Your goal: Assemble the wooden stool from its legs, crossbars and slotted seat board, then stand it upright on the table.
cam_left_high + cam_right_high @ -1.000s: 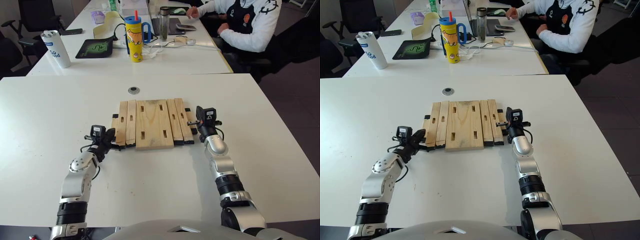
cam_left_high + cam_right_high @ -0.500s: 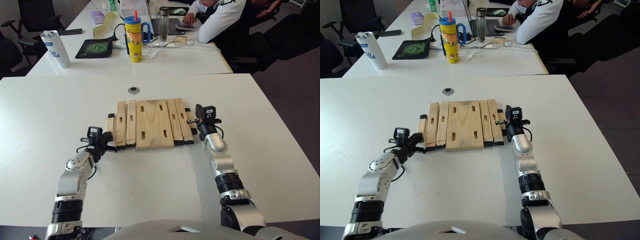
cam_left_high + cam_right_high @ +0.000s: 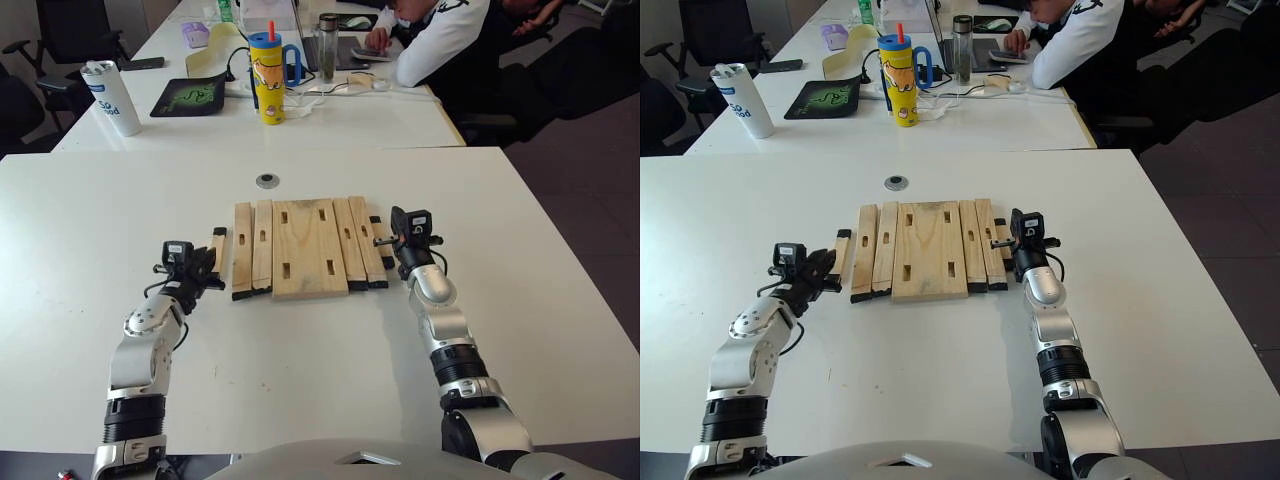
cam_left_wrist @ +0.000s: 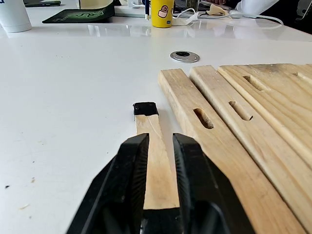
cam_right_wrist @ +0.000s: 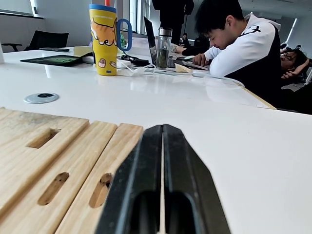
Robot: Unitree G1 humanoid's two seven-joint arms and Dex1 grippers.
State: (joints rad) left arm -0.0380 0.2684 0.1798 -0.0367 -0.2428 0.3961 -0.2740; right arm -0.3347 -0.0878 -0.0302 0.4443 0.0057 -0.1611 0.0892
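1. Left wrist view: the left gripper [image 4: 160, 140] is seen with its two black fingers [image 4: 129, 165] partly open above a thin wooden stick with black ends [image 4: 150, 126].
2. The stick is not gripped yet; the fingers are above its close end. It is likely held this way so it can be slid or lifted without slipping.
3. The stick lies flat on the white table [image 3: 100, 220]. It is just beside the other wood, with a small gap between them.
4. A wide pale wooden seat board with four slots [image 3: 303, 248] is laid flat in the middle of the table. Narrow slotted wooden planks [image 3: 252, 248] are pressed against it on both sides.
5. All the wood is laid flat with the slots facing up, most likely so each piece can be found and picked easily.
6. The right gripper [image 5: 162, 129] is kept low at the right edge of the planks. Its jaws are pressed together, and nothing is seen held between them.
7. No piece is joined or stood up yet, so the stool is judged to be barely started.
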